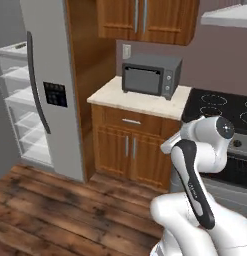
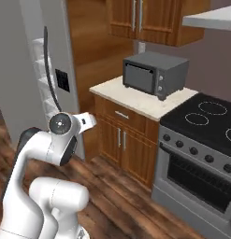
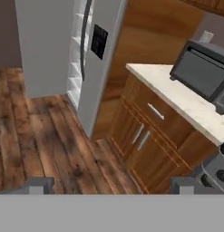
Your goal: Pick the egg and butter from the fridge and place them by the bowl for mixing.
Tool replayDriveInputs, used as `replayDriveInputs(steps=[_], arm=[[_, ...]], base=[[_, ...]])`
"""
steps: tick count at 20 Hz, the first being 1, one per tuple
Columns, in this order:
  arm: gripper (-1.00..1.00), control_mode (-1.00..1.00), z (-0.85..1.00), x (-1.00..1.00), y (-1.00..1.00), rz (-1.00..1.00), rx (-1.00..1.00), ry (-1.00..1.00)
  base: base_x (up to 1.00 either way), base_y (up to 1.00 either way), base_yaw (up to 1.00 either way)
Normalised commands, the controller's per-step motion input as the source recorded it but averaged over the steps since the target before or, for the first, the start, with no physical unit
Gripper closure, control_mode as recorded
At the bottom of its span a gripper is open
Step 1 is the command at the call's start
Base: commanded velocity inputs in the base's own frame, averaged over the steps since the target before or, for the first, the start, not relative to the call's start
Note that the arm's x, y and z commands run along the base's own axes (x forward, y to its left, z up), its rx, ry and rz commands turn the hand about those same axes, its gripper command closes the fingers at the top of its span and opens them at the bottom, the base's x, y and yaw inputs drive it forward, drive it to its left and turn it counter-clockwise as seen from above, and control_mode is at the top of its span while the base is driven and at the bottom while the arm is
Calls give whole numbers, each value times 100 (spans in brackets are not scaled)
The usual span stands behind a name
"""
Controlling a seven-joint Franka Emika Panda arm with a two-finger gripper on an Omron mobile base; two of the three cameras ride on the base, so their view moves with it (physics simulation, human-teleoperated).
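Note:
The tall grey fridge (image 1: 52, 75) stands at the left with its black button panel (image 1: 55, 94) and a long dark handle (image 1: 37, 85). Its left door is open, baring white glassy shelves (image 1: 25, 125); I make out only a small dark item on the top one from here. The egg, the butter and the bowl are out of view. My arm is folded close above the base, well short of the fridge (image 2: 58, 51). In the hand view the gripper (image 3: 111, 186) is open, its fingertips (image 3: 36, 186) wide apart with nothing between them, looking at the fridge (image 3: 102, 59) and the floor.
A grey microwave oven (image 1: 151, 75) sits on a pale counter (image 1: 140, 102) over wooden cabinets (image 1: 127, 147), right of the fridge. A black stove (image 2: 205, 116) stands further right. Wooden floor (image 1: 55, 200) stretches between me and the fridge.

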Motion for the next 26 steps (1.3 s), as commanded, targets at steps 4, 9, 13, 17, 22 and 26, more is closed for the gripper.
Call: replayDriveInputs(steps=[4, 9, 13, 17, 22, 26], arm=[[-100, 100, 0, 0, 0, 0, 0, 0], [-100, 100, 0, 0, 0, 0, 0, 0], [-100, 100, 0, 0, 0, 0, 0, 0], [-100, 100, 0, 0, 0, 0, 0, 0], [-100, 100, 0, 0, 0, 0, 0, 0], [-100, 100, 0, 0, 0, 0, 0, 0]], base=[[100, -29, 53], [100, 12, 29], [100, 80, 5], [100, 100, -3], [100, 100, -19], [93, 100, -38]])
